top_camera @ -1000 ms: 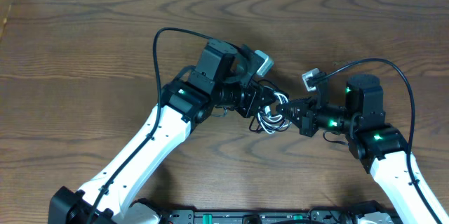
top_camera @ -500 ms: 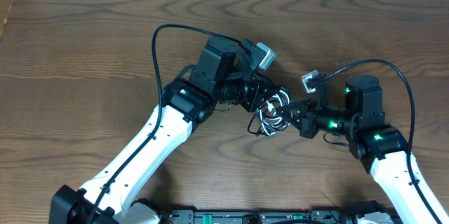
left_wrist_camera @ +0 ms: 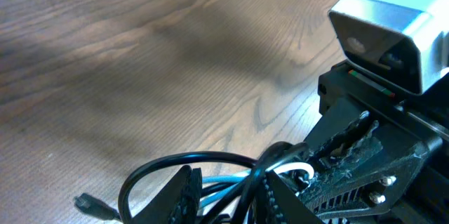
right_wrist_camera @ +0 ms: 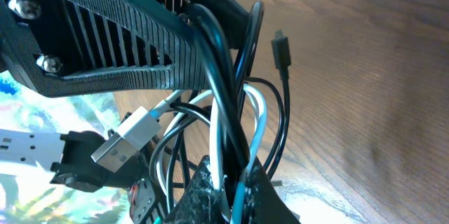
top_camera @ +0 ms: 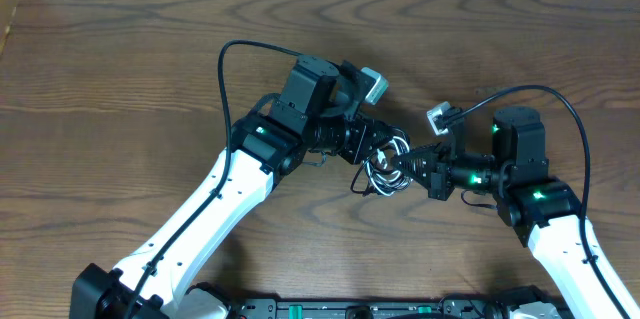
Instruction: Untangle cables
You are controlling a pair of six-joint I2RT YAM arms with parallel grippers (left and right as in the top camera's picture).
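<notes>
Cables bunched between two grippers, above mid-table.
The cables [top_camera: 382,173] sit between the left gripper [top_camera: 380,145], at their left, and the right gripper [top_camera: 406,167], at their right, over the table [top_camera: 120,69].

overhead looks straight down on the table [top_camera: 100,59]; both wrist views sit close, sharing the tangled cables [top_camera: 385,164]

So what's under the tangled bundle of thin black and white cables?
Bare brown wooden table shows through and beside the black and white cables. The left gripper and right gripper are up at the cables, not underneath.
</notes>
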